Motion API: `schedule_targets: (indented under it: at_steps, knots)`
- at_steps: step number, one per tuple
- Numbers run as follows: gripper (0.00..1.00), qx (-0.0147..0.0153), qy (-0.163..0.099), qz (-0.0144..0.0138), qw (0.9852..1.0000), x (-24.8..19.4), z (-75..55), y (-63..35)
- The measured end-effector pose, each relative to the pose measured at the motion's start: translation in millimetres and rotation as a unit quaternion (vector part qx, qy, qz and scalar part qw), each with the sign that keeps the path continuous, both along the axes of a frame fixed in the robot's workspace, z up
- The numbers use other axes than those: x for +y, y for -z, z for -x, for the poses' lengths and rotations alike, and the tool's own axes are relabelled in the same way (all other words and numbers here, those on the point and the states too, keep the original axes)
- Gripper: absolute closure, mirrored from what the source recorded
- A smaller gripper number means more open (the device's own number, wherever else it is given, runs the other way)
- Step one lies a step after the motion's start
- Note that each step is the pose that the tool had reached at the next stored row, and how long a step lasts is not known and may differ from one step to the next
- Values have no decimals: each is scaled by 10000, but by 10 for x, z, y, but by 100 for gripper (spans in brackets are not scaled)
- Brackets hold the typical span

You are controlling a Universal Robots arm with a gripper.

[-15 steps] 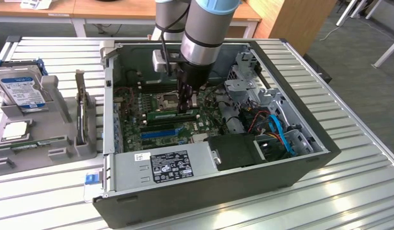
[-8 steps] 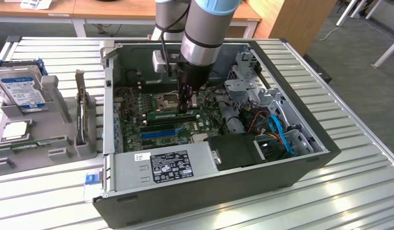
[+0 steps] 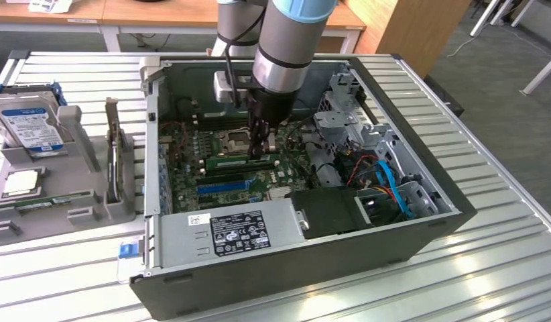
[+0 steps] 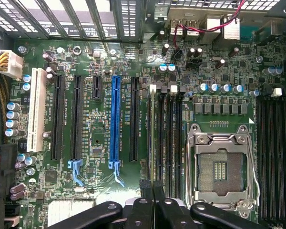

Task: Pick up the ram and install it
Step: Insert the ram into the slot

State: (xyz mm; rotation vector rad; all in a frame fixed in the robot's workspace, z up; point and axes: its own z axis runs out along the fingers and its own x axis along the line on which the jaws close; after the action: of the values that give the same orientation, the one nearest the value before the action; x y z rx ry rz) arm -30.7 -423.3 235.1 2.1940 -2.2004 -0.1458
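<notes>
1. A slatted metal table (image 3: 490,268) is seen under the computer case (image 3: 302,285), which lies on its side with its cover off.
2. The robot arm (image 3: 285,47) is lowered from above into the middle of the case.
3. The green motherboard (image 3: 190,168) (image 4: 102,183) is laid across the floor of the case.
4. A grey power supply (image 3: 230,231) with a black label is mounted along the case wall nearest the exterior camera.
5. A grey tray (image 3: 79,208) is placed just outside the case, on the exterior view's left. A hard drive (image 3: 29,127) is propped in it.
6. The gripper (image 3: 260,153) (image 4: 152,191) is held low inside the case, close above the board. Its black fingers are drawn narrow, almost together, on the top edge of the ram.
7. The ram (image 3: 230,162), a thin green stick, is stood on its long edge near the centre of the case. It is set in line with one of the long black memory slots (image 4: 169,133), directly under the fingertips. How deep it is seated cannot be told.
8. The silver CPU socket (image 3: 235,139) (image 4: 220,167) is found just beyond the ram, toward the case wall farthest from the exterior camera.
9. The blue expansion slot (image 3: 226,186) (image 4: 115,119) is seen on the ram's other side, toward the case's power-supply wall, apart from the fingers.
</notes>
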Motion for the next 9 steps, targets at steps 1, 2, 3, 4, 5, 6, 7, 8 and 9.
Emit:
schedule_targets:
  at_steps: [1,2,3,4,5,6,7,8,9]
  knots:
    - [88,0,0,0,10000,0,0,2]
    - [88,0,0,-1,10000,0,0,6]
    - [88,0,0,0,10000,0,0,9]
    - [88,0,0,0,10000,0,0,11]
    - [88,0,0,0,10000,0,0,13]
    - [88,0,0,1,10000,0,0,14]
    - [88,0,0,0,10000,0,0,15]
    - [88,0,0,0,10000,0,0,15]
    - [88,0,0,0,10000,0,-2,15]
